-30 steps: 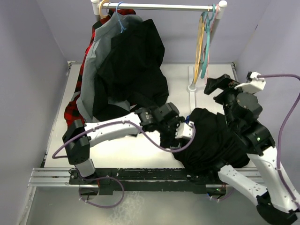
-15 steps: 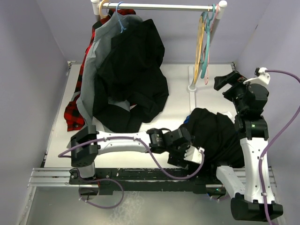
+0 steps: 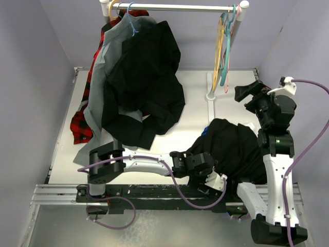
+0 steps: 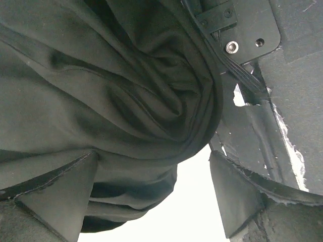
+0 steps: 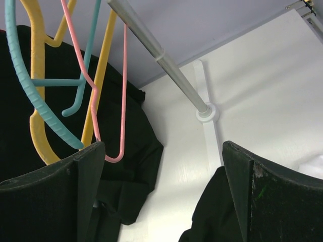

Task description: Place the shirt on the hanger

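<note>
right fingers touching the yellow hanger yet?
Apart. The top external view shows the right gripper stopped short of the yellow hanger, with a clear gap between them. In the right wrist view its fingers are open and hold nothing.

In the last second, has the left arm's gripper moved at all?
Yes. The left gripper has pulled back toward the near rail, away from the rack's foot, and now sits at the near edge of the shirt.

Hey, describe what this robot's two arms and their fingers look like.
The left arm and right arm both have white shells with black joints. A thin purple cable loops along each. The fingers are flat black wedges with worn, frayed edges.
</note>
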